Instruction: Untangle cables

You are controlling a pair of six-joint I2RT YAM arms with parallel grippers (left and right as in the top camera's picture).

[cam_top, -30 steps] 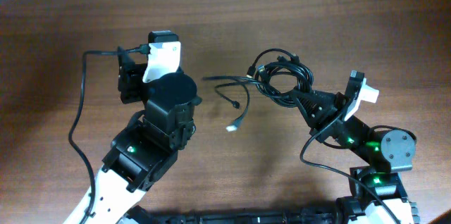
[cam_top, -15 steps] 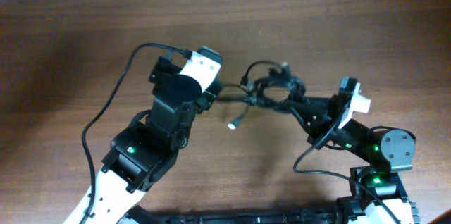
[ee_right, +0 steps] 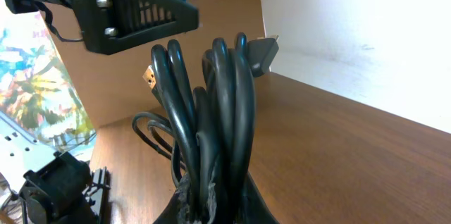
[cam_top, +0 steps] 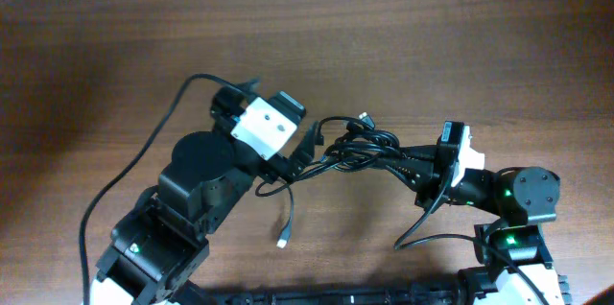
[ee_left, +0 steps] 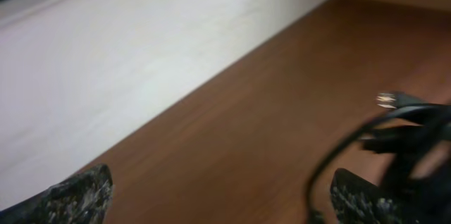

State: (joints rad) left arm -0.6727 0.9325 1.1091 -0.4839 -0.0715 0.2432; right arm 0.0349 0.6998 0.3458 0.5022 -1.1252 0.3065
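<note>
cables: black bundle [cam_top: 363, 147] bunched up around mid-table, a bit right of centre, between the two arms; loops packed tight, a couple of small plugs poking out on the far side

right gripper: [ee_right: 211, 206] clamped on the cables, several strands squeezed between the fingers and standing straight up out of them in the wrist view

left gripper: [ee_left: 218, 199] spread wide, nothing between the fingers; sits right at the left edge of the bundle in the overhead view, can't tell if it's touching

left fingertips: speckled pads [ee_left: 74, 194] low in both corners of the left wrist view, with a blurry cable loop just beside the right-hand one

loose strand: [cam_top: 288, 204] single cord trailing out of the bundle's left side toward the near edge, ending in a light-coloured plug [cam_top: 284, 244] hanging above the wood

grey connector: [ee_right: 261, 51] blocky, up at the top of the clamped loops in the right wrist view

gold-tipped plug: [ee_right: 149, 76] small, poking out on the left of those same loops

table: [cam_top: 432, 36] dark brown wood, grain running left to right

wall: [ee_left: 141, 76] plain white, beyond the far edge of the table

arm wire: [cam_top: 125, 171] thicker black lead curving off the left arm, well apart from the bundle
</note>
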